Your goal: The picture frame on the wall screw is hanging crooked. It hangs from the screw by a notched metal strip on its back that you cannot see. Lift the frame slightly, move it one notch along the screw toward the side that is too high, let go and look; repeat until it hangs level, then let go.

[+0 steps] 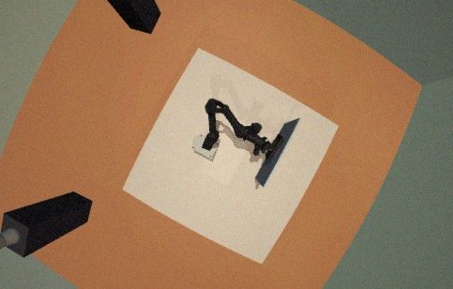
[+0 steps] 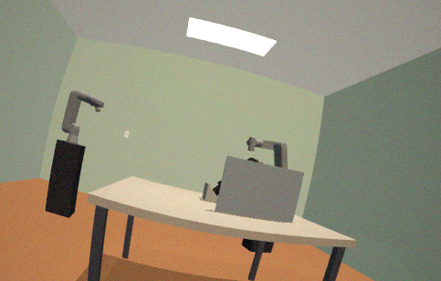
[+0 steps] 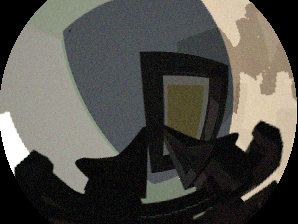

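The picture frame has a thick black border, a grey mat and an olive picture. It is on the near face of the upright blue-grey wall panel. In the exterior view the panel hides it. My gripper is shut on the frame's border, at the lower part of the frame in the wrist view. The fingers cover part of the border and picture. The screw and notched strip are hidden. The wide lens and oblique view make the frame's exact tilt hard to tell.
The panel stands on the pale table, with the arm's base on the side facing the frame. Black pedestals and grey arms stand away from the table.
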